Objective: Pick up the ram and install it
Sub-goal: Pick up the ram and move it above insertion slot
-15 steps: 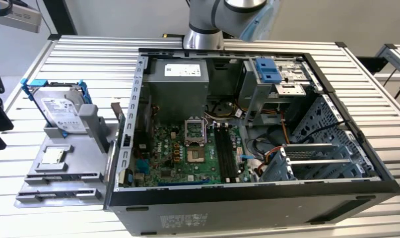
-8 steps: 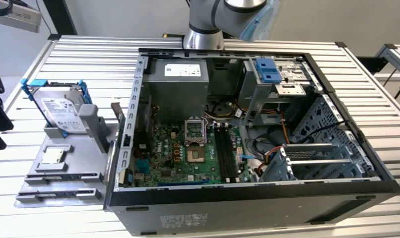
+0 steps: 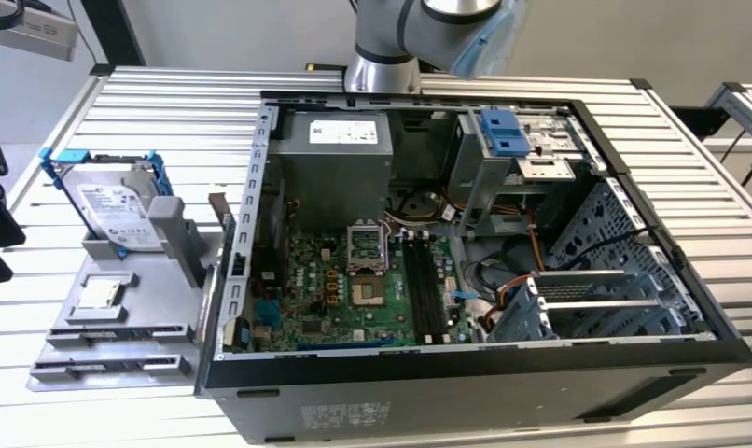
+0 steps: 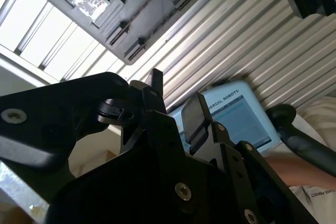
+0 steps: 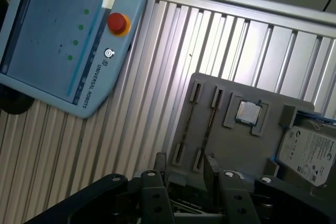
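The arm (image 3: 385,42) pokes in at the top of the exterior view, a grey-and-silver joint standing pretty much upright. In both wrist views the black hand (image 4: 176,94) (image 5: 185,162) has its two fingers (image 4: 195,113) spread apart, clear gap between them, nothing gripped.

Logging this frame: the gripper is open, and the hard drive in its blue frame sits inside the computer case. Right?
Not quite. The exterior view shows the hard drive in its blue frame standing on the grey fixture outside the computer case, at the exterior view's left. The gripper is open, as you said.
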{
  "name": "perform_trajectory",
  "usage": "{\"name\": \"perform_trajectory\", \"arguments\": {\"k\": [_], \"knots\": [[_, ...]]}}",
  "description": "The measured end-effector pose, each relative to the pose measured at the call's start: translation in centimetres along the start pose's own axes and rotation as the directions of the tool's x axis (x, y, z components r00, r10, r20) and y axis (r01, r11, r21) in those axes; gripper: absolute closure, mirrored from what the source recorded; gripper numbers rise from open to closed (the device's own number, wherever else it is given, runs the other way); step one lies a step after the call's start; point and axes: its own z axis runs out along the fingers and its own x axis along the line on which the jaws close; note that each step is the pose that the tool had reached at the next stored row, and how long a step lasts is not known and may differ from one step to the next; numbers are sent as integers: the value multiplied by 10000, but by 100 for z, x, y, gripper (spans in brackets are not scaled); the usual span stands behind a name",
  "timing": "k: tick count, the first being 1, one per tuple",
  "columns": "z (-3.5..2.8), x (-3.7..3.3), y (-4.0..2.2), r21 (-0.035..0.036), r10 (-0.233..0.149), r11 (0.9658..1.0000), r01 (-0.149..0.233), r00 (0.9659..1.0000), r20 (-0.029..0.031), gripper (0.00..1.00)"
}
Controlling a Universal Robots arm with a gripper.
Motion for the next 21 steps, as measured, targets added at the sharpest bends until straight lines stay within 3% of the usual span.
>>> {"name": "perform_trajectory", "arguments": {"k": [21], "knots": [[0, 0, 0, 28, -233, 9997, 234, 9997, -11, 0]]}}
